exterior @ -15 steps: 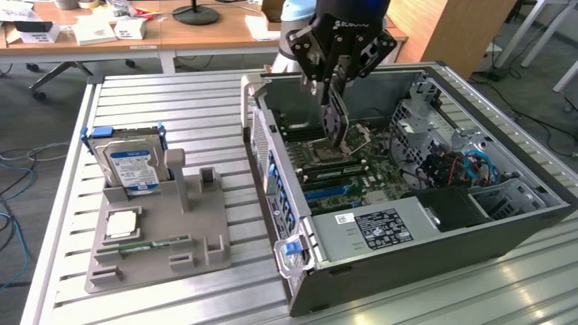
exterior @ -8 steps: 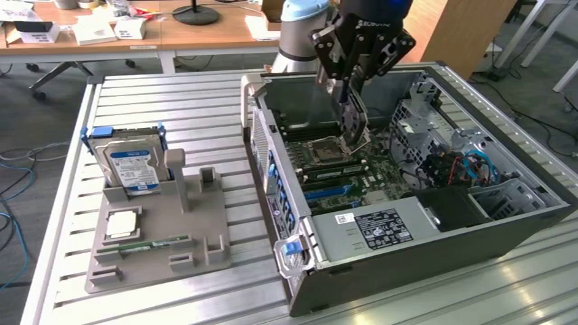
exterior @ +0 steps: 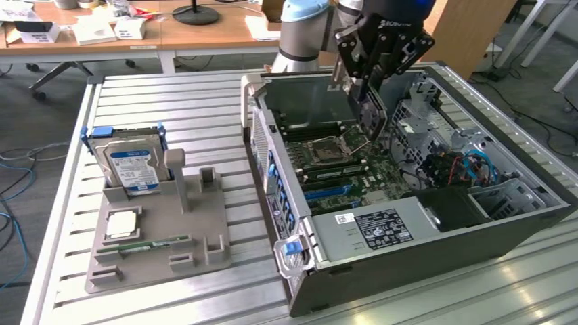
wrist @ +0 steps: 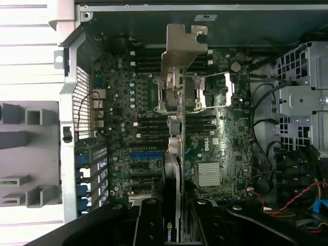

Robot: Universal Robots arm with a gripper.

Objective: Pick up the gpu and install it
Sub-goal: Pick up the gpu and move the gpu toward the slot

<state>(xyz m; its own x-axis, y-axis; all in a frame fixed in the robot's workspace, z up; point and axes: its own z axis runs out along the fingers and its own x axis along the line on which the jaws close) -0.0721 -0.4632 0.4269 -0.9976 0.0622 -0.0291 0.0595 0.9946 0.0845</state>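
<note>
The black two-fingered hand (exterior: 365, 82) is clamping the thin dark rectangular gpu (exterior: 372, 115), dangling it on end inside the open dark metal computer case (exterior: 434, 261) at the exterior view's 1 o'clock. Its long axis is running 12 to 6, with the silver bracket (wrist: 184, 46) pointing toward the case's back wall in the exterior view.

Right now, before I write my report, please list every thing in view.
computer case: one, dark grey, open, exterior view's right
motherboard: one, green, inside the case
power supply: one, silver, inside the case
holder: one, grey, exterior view's left
hard drive: one, silver, blue-white label, upright in holder
memory stick: one, green, flat on holder
processor: one, silver, flat on holder
table: one, silver slats, under case and holder
gpu: one, dark, held over motherboard
gripper: one, black, shut on gpu
</note>
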